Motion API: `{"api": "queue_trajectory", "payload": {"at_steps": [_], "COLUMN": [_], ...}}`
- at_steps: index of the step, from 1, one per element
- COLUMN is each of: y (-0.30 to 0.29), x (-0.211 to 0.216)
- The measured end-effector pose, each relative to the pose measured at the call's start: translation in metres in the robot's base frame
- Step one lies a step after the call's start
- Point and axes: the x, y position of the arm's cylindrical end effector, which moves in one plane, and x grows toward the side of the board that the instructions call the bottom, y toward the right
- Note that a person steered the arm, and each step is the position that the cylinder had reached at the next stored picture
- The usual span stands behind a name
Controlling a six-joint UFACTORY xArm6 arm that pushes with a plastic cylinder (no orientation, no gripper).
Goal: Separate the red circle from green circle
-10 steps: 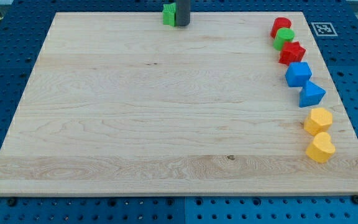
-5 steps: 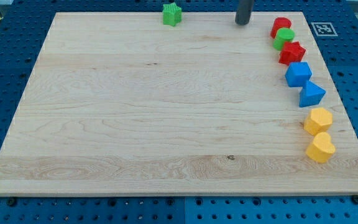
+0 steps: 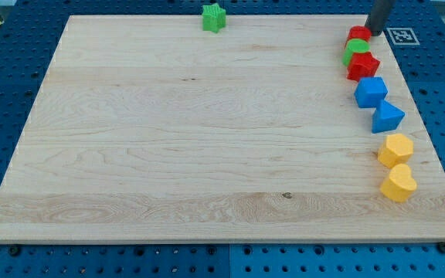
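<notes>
my tip [image 3: 375, 33] at top-right corner, touching red circle [image 3: 358, 35] | green circle [image 3: 356, 50] just below, touching | no gripper, nothing grasped

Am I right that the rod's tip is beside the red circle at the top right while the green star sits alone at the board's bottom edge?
Not quite: the camera view shows the green star alone at the board's top edge. My tip is indeed beside the red circle.
</notes>
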Motion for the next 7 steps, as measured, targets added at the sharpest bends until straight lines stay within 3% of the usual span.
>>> {"api": "queue_trajectory", "payload": {"at_steps": [2,3,5,7], "y": [-0.008,-0.045,-0.064,-0.082], "x": [0.017,0.029,0.006,0.025]}}
